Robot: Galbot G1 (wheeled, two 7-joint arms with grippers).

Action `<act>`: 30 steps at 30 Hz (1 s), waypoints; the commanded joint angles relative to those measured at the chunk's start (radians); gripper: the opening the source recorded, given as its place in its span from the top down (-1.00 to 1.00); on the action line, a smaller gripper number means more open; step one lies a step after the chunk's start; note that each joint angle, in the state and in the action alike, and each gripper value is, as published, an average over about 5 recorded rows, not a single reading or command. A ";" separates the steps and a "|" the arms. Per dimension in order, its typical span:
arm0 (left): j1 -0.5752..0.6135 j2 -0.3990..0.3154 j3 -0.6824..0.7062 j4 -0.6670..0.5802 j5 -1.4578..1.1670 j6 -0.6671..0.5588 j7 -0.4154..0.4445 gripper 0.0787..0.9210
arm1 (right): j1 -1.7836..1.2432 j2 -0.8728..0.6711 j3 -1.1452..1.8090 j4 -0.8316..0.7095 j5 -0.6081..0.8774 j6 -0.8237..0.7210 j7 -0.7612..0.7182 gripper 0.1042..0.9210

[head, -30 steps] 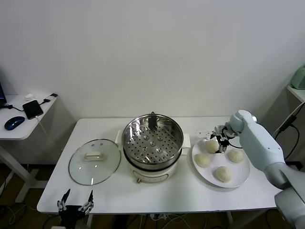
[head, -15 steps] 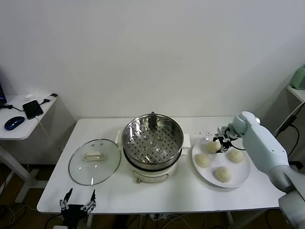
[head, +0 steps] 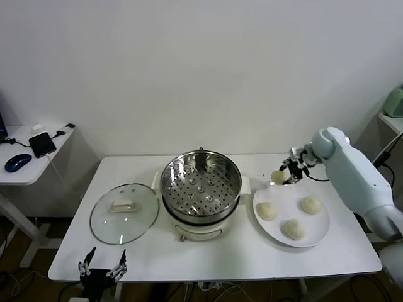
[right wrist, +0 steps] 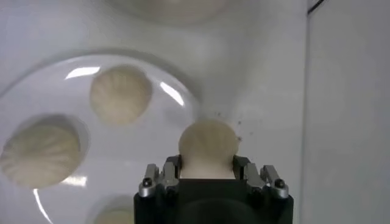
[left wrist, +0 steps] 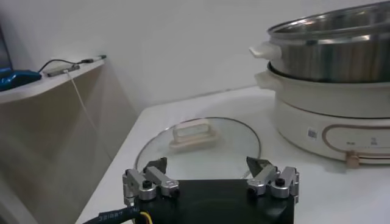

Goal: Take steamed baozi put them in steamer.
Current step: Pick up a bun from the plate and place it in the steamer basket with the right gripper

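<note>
My right gripper [head: 284, 176] is shut on one cream-white steamed baozi [head: 278, 177], lifted above the back left rim of the white plate [head: 313, 238]. From the right wrist the held baozi [right wrist: 208, 148] sits squeezed between the two fingers. Three more baozi [head: 267, 211] [head: 310, 204] [head: 294, 229] lie on the plate. The steel steamer [head: 201, 183] with its perforated tray stands empty at the table's middle, to the left of the held bun. My left gripper [head: 100, 268] hangs open above the table's front left edge.
The glass lid [head: 124, 212] with a cream handle lies flat left of the steamer; the left wrist view shows the lid [left wrist: 198, 146] beside the steamer base [left wrist: 332, 115]. A side desk [head: 28, 160] with a phone and mouse stands at far left.
The right gripper closed on the back left baozi and raised it off the plate, moving up and back. Three buns stay on the plate. The left arm has not moved.
</note>
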State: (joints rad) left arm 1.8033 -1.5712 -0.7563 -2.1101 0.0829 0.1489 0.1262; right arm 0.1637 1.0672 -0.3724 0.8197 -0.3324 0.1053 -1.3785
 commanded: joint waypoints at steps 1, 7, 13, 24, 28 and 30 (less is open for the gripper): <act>-0.001 -0.006 -0.004 -0.045 -0.012 0.018 -0.018 -0.77 | 0.283 0.141 -0.207 -0.064 0.194 -0.014 -0.090 -0.14; 0.007 -0.012 -0.006 -0.069 -0.023 0.020 -0.026 -0.77 | 0.393 0.324 -0.342 -0.228 0.301 0.144 -0.113 -0.14; 0.022 -0.010 -0.023 -0.075 -0.032 0.021 -0.028 -0.77 | 0.348 0.426 -0.338 -0.290 0.213 0.436 -0.093 -0.14; 0.017 -0.026 -0.027 -0.058 -0.035 0.023 -0.040 -0.77 | 0.275 0.477 -0.482 -0.238 0.106 0.760 0.066 -0.14; 0.016 -0.032 -0.036 -0.049 -0.039 0.021 -0.047 -0.77 | 0.227 0.475 -0.460 -0.223 -0.019 0.767 0.137 -0.14; 0.014 -0.035 -0.038 -0.046 -0.040 0.020 -0.049 -0.77 | 0.205 0.469 -0.448 -0.216 -0.078 0.767 0.160 -0.14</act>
State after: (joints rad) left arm 1.8173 -1.5974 -0.7848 -2.1641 0.0479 0.1701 0.0841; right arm 0.3935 1.4924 -0.7844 0.6057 -0.2928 0.7365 -1.3004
